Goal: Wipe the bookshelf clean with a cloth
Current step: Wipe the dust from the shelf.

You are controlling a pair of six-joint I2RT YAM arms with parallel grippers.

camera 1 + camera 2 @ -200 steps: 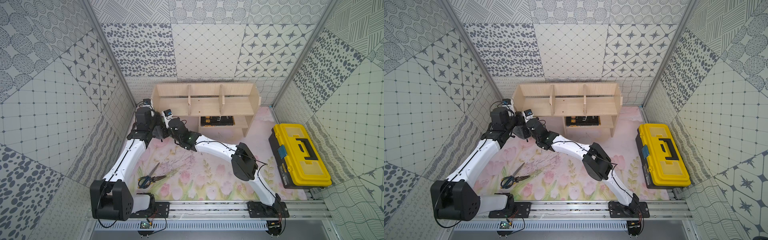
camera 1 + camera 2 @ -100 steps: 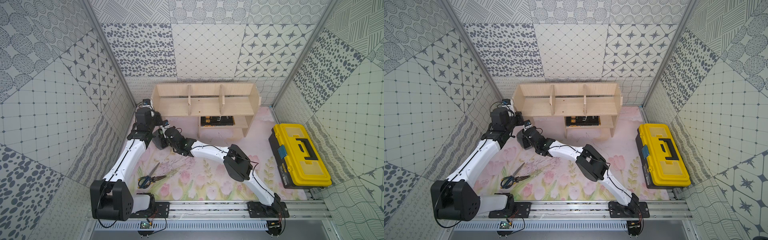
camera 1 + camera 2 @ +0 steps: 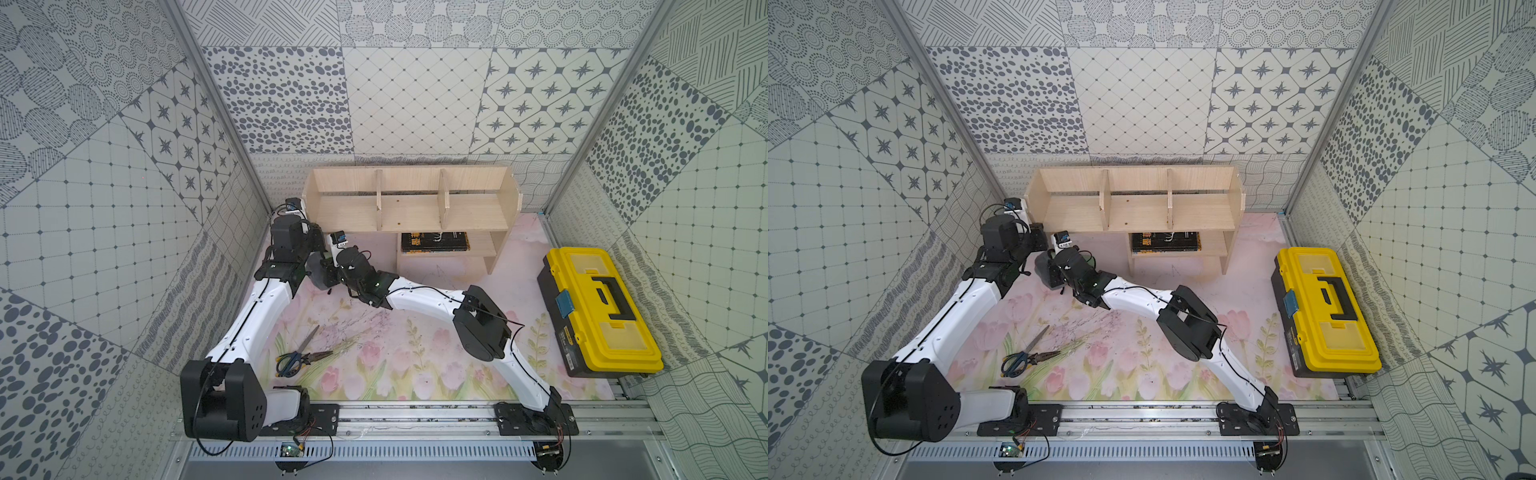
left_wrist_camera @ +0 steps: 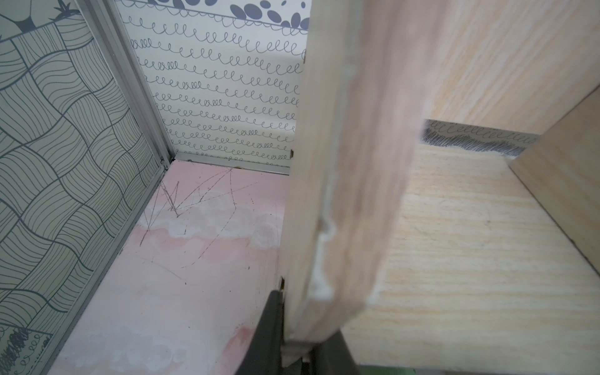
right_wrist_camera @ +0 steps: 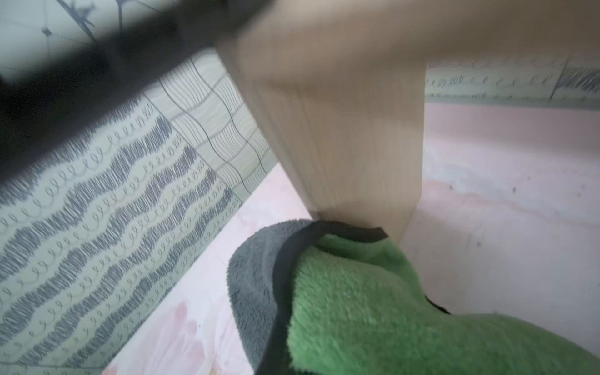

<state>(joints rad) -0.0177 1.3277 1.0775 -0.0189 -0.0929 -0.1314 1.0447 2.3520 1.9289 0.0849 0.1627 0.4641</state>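
Note:
The pale-wood bookshelf (image 3: 409,208) (image 3: 1133,208) stands against the back wall. My left gripper (image 3: 312,233) (image 4: 298,344) is shut on the front edge of its left side panel (image 4: 341,162), one black finger (image 4: 266,331) on each face. My right gripper (image 3: 328,272) is low beside the shelf's left leg, shut on the cloth (image 3: 318,270) (image 3: 1044,270). In the right wrist view the cloth (image 5: 341,292) shows green with a grey fold and dark edging. It presses against the foot of the wooden leg panel (image 5: 350,146) and hides the fingers.
A yellow-and-black toolbox (image 3: 598,307) lies closed at the right. Scissors (image 3: 299,353) and thin dry stems lie on the floral mat near the front. A dark book (image 3: 434,242) lies on the lower shelf. The left wall is close beside both grippers.
My right gripper has carried the cloth down and forward along the shelf's left leg, towards the mat. The left arm keeps its hold on the side panel.

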